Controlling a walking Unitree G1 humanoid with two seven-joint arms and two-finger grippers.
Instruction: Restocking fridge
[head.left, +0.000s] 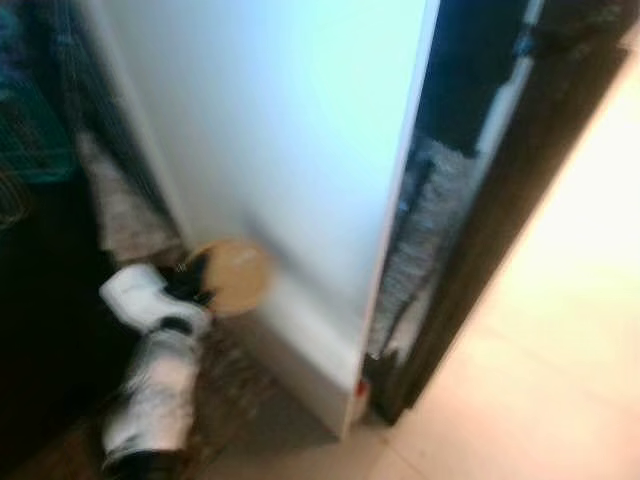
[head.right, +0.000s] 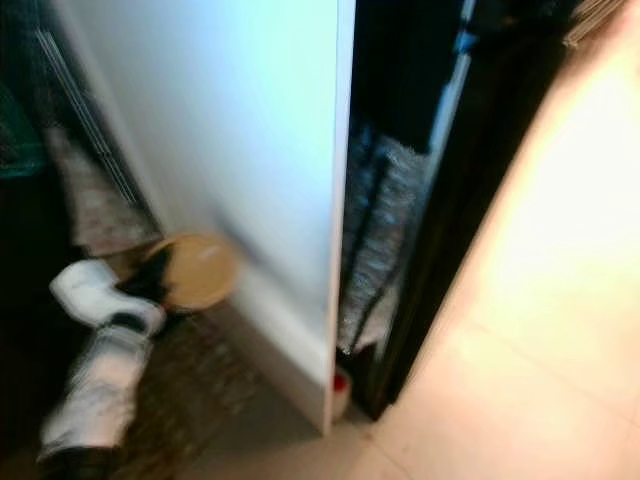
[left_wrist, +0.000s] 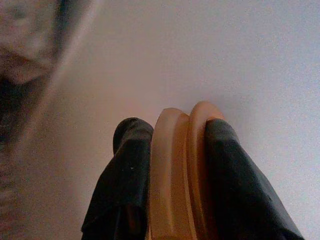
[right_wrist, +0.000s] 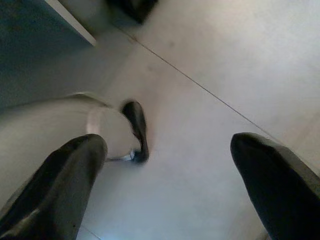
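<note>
Your left claw (left_wrist: 172, 165) is clamped on a tan round lid-like disc (head.left: 232, 275), low and left of centre in the blurred head views, just beside the white fridge door (head.left: 290, 150). What the disc really is stays unclear. Your right claw (right_wrist: 167, 185) hangs wide open, holding nothing, over the pale floor (right_wrist: 215, 60).

Disc (head.left: 232, 275) left of fridge door (head.left: 300, 150).
</note>
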